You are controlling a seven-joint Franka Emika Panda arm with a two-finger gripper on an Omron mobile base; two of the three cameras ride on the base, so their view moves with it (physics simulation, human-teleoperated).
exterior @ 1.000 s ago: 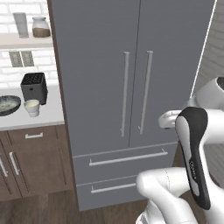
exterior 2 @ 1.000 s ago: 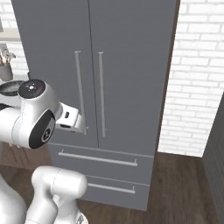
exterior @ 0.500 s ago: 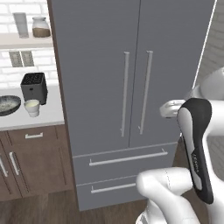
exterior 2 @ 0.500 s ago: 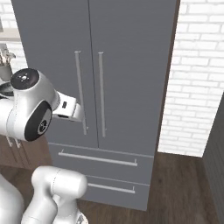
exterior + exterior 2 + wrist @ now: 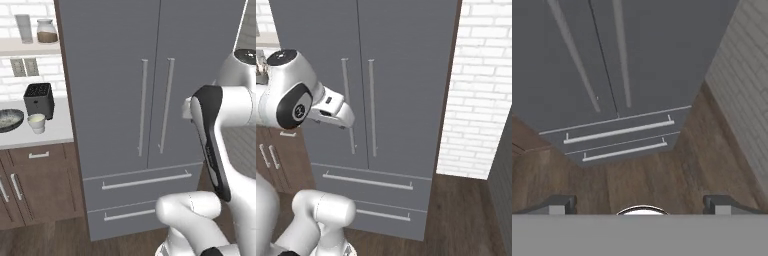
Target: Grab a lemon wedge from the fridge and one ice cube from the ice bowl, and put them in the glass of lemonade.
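Observation:
The fridge (image 5: 115, 75) stands straight ahead with both grey doors shut; its two silver bar handles (image 5: 144, 107) run side by side down the middle. My gripper (image 5: 641, 204) is open and holds nothing, hanging in front of the fridge (image 5: 662, 50) and looking down at its two drawers. From the right base view the hand (image 5: 338, 112) sits level with the left door's handle, short of touching it. On the counter to the left lie the ice bowl (image 5: 9, 120) and the glass of lemonade (image 5: 36, 122). The lemon wedge is hidden.
A black toaster (image 5: 39, 99) stands behind the cup. Brown cabinets (image 5: 35, 185) sit under the counter. A shelf above carries a jar (image 5: 47, 31). A white brick wall (image 5: 481, 100) flanks the fridge on the right, over wooden floor (image 5: 466, 210).
The arm has lifted and the hand has risen a little in front of the left door's handle. The jaws stay open. The fridge and counter items have not moved.

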